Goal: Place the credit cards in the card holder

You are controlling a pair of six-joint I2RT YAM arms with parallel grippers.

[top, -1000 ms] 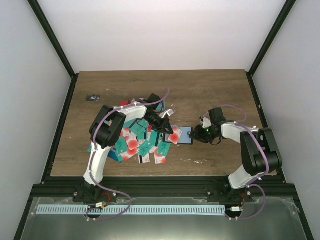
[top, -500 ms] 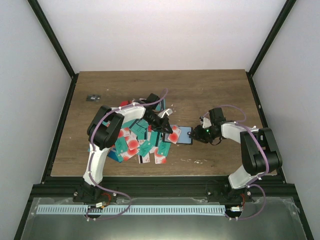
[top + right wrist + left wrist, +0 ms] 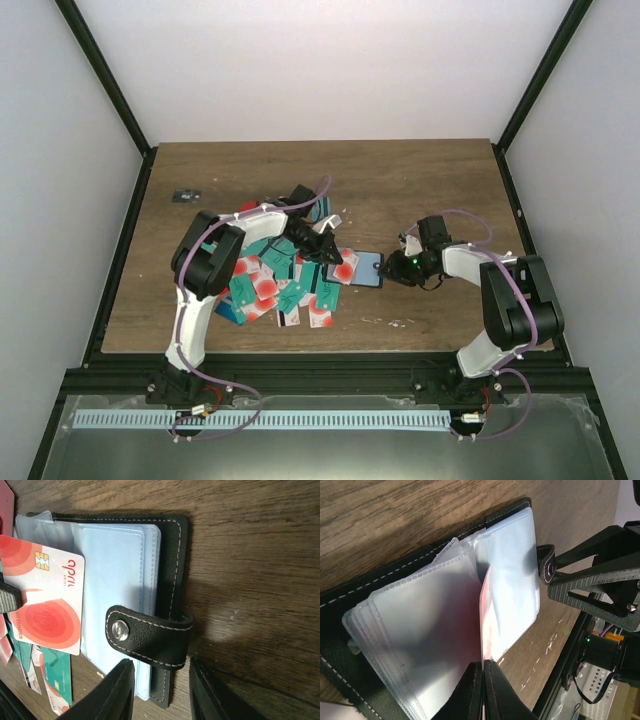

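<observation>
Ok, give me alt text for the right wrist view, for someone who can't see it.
An open black card holder lies on a wooden table, its snap tab unfastened. A white and red card overlaps its clear sleeves, the left gripper's fingertip at its edge. The right gripper straddles the holder's near end, fingers apart.

Small dark object (image 3: 185,195) (far-left) on wooden table (image 3: 420,180).

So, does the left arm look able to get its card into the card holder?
Probably yes: the left fingers hold the card at the open card holder; the right fingers sit aside by the tab.
</observation>
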